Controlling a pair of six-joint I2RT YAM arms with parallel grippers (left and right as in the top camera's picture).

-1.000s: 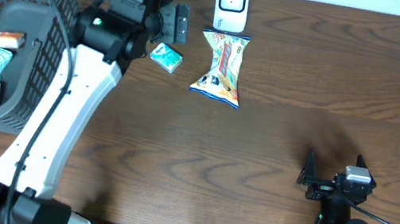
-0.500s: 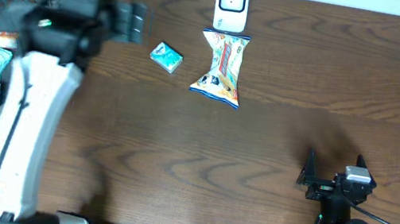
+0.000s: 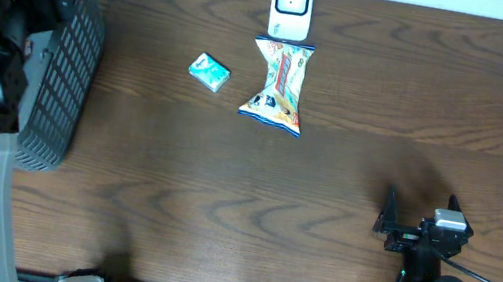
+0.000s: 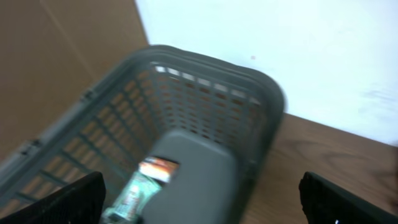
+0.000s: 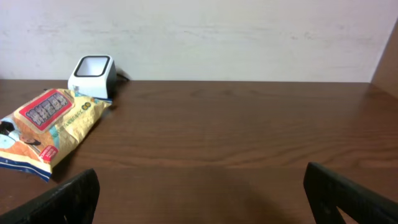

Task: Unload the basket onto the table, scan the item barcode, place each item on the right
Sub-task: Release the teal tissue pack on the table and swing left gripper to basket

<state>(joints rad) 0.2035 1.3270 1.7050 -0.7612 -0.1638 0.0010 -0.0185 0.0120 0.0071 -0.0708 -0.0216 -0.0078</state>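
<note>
- Swinging away from the scanner (image 3: pixel 291 4), the left arm has left its spot near the teal box (image 3: pixel 210 72) and now hangs over the basket (image 3: pixel 64 81), far to the scanner's left; nothing else has shifted.
- Left gripper (image 4: pixel 202 202): jaws spread wide and empty, looking down into the basket.
- Right gripper (image 5: pixel 202 196): also wide and empty, parked well out from the scanner on its right, facing the back wall across bare table.
- Step in hand, as I judge it: fetching an item to scan. Nothing is picked up yet.
- Likely candidates lie on the basket floor, so well apart from the scanner: an orange-and-white packet (image 4: pixel 158 169) and, just beside it, a green packet (image 4: pixel 127 198).
- The green packet looks long and narrow, its long axis running roughly toward the orange one (the wrist view is blurred, so which face is up I cannot tell).
- A snack bag (image 3: pixel 278 84) lies flat with its top edge touching the scanner's base, long axis pointing straight at it.
- Next move calls for lowering between the basket walls, closing across a packet's short width, then lifting clear and turning the barcode face toward the scanner.
</note>
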